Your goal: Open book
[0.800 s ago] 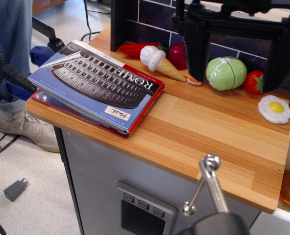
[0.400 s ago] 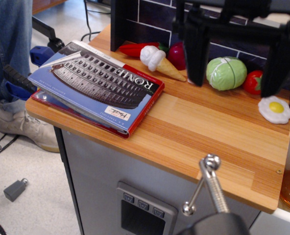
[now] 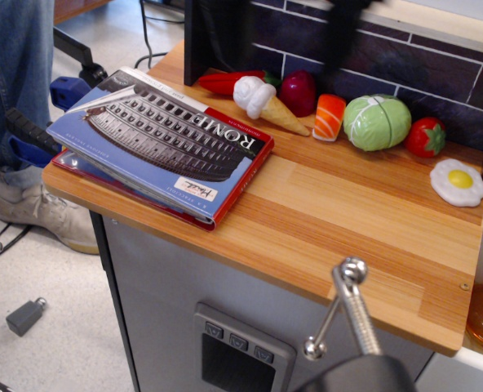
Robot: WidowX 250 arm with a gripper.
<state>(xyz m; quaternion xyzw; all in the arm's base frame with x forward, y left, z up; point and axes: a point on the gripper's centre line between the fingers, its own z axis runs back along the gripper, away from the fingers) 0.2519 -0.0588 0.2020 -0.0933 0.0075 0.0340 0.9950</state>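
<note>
Although the book (image 3: 161, 143) lies closed and untouched at the nine o'clock end of the worktop (image 3: 364, 220), I have no sight of the jaws in this view, so I cannot tell whether they are released or clenched. The blue Colosseum cover faces up with its ROME title reading upside down to me, and the book rests on a thin red-edged book (image 3: 240, 186), with its far corner hanging past the worktop's edge. My worry is that a lift taken at the wrong edge would catch the red-edged book too, or raise the whole stack instead of the cover alone. A push along the cover could also slide the book further off the nine o'clock edge, since part of it already overhangs. Along the twelve o'clock side, against the dark tiled wall, stand toy foods: a red pepper (image 3: 223, 82), an ice cream cone (image 3: 266, 104), a dark red fruit (image 3: 299, 91), a salmon piece (image 3: 330, 117), a cabbage (image 3: 377, 122) and a tomato (image 3: 427, 137), with a fried egg (image 3: 458, 182) towards three o'clock. The cone lies just beside the book's wall-side edge, so a cover swung that way might knock it. A person's leg and shoe (image 3: 37, 211) stand on the floor close by at nine o'clock.
</note>
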